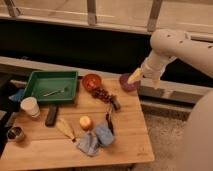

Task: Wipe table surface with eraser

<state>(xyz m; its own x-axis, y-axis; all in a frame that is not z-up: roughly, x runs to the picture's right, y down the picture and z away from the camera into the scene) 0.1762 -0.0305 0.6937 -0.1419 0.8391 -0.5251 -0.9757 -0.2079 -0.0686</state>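
A: One arm, one gripper. Where's it at?
B: Far right corner of the wooden table, hanging right over the purple bowl. White arm comes in from the right, bent down twd the bowl.
A: Parted or closed up?
B: Parted. Reads as two pale tapering tips from this angle.
A: And the eraser?
B: Eraser = dark oblong block, lying flat on the left part of the table, just in front of the green tray and beside the white cup. Well apart from the gripper, w/ most of the clutter between them.
A: What clutter?
B: Tray has a metal utensil in it. Next to the tray, an orange-red bowl; just in front of that, a dark red bunch, prob. grapes. Mid-table: round orange fruit, pale yellow wedge-shaped thing to its left, crumpled blue cloth near the front edge. Small metal cup at the front left corner.
A: Eraser touching the tray?
B: V. close to its front wall; can't say if they touch.
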